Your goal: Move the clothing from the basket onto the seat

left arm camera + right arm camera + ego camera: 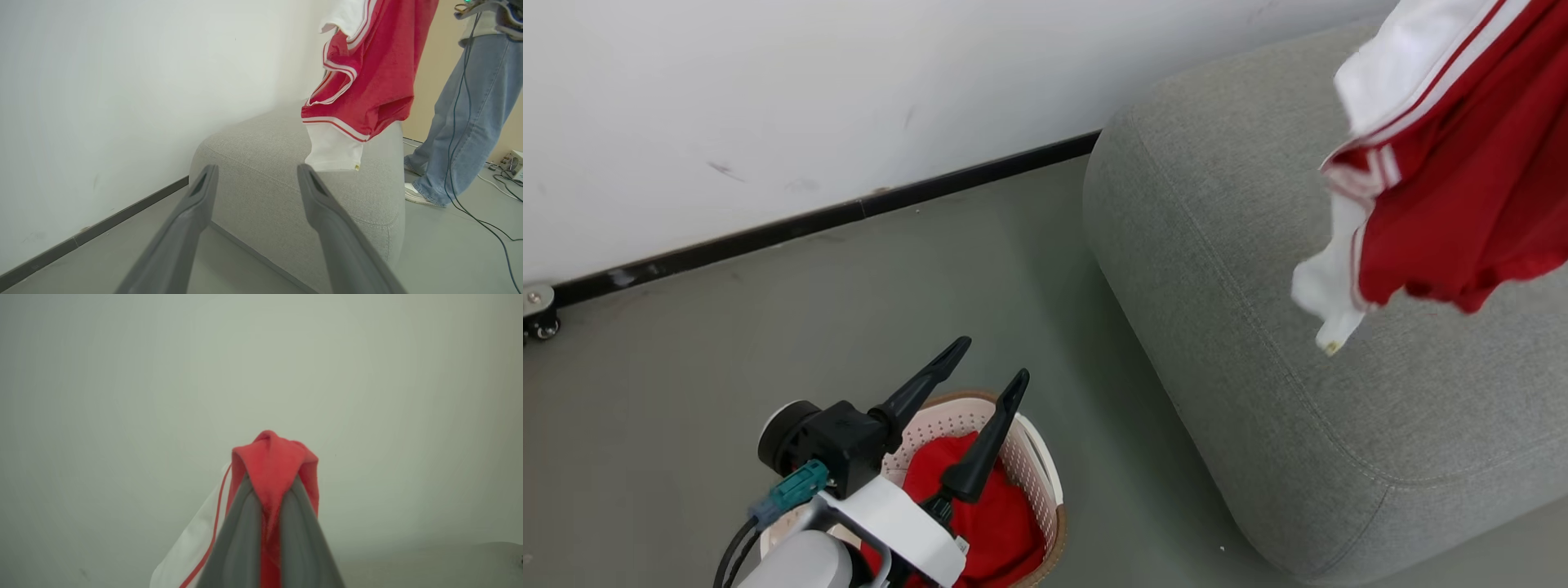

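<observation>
The right claw (271,479) is clamped on a fold of a red-and-white garment (1462,188) that hangs above the sofa (1241,343), its top cut off. A tiny yellow tag (356,166) on its cuff is unreadable. The left claw (993,358) gapes empty over the basket (1049,482), partly hiding a second red garment (1005,523).

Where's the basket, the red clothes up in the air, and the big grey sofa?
basket (1033,490): head view, on its holey side wall.
red clothes (1462,204): head view, on the red cloth at the top right.
grey sofa (1241,343): head view, on the bare top cushion.
</observation>
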### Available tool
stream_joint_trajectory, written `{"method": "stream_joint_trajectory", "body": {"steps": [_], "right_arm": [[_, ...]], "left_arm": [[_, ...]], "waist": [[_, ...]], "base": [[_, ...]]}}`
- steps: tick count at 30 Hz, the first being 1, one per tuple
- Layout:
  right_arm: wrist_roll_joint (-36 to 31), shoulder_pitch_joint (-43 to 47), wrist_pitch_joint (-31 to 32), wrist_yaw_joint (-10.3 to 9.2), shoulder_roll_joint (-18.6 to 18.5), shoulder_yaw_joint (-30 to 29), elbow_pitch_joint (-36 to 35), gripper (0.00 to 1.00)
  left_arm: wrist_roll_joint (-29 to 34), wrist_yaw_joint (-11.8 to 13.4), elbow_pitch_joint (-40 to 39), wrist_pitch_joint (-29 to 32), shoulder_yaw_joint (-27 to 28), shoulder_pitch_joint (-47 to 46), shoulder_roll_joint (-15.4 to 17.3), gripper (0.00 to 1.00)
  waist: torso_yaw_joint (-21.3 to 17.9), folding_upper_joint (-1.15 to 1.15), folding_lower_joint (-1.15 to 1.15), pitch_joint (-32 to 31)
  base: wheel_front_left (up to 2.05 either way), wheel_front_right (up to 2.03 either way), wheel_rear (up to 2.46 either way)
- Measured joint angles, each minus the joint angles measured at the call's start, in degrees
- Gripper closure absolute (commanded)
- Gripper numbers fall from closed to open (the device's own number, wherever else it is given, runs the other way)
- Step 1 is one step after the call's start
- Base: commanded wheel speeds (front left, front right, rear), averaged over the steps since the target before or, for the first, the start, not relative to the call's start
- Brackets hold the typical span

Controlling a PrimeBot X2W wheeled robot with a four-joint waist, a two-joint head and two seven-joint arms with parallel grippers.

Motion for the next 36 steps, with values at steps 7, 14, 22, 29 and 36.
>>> {"method": "stream_joint_trajectory", "body": {"steps": [7,14,22,29,36], "right_arm": [[1.0,-8.3,1.9,0.00,-3.7,-4.9,3.6,1.00],[0.4,-12.0,3.4,0.00,-6.3,-7.1,8.0,1.00],[-0.8,-16.4,3.4,0.00,-10.3,-10.0,12.2,1.00],[-2.7,-18.4,2.0,0.00,-10.8,-8.9,14.4,1.00],[-2.7,-18.4,0.4,0.00,-9.3,-9.8,18.9,1.00]], "left_arm": [[1.4,1.1,-3.1,0.7,0.4,-0.1,1.3,0.00],[2.8,1.9,-6.4,2.2,0.5,-0.8,2.1,0.00],[4.0,2.9,-10.3,3.8,0.7,-3.0,3.2,0.00],[4.8,2.9,-12.9,5.1,0.9,-4.6,3.9,0.00],[5.3,3.4,-14.8,6.2,1.5,-5.4,5.1,0.00]], "waist": [[0.6,0.00,0.00,2.9],[1.3,0.00,0.00,6.1],[2.2,0.00,0.00,9.7],[3.0,0.00,0.00,12.5],[3.5,0.00,0.00,15.3]], "base": [[0.00,0.00,0.00],[0.00,0.00,0.00],[0.00,0.00,0.00],[0.00,0.00,0.00],[0.00,0.00,0.00]]}}
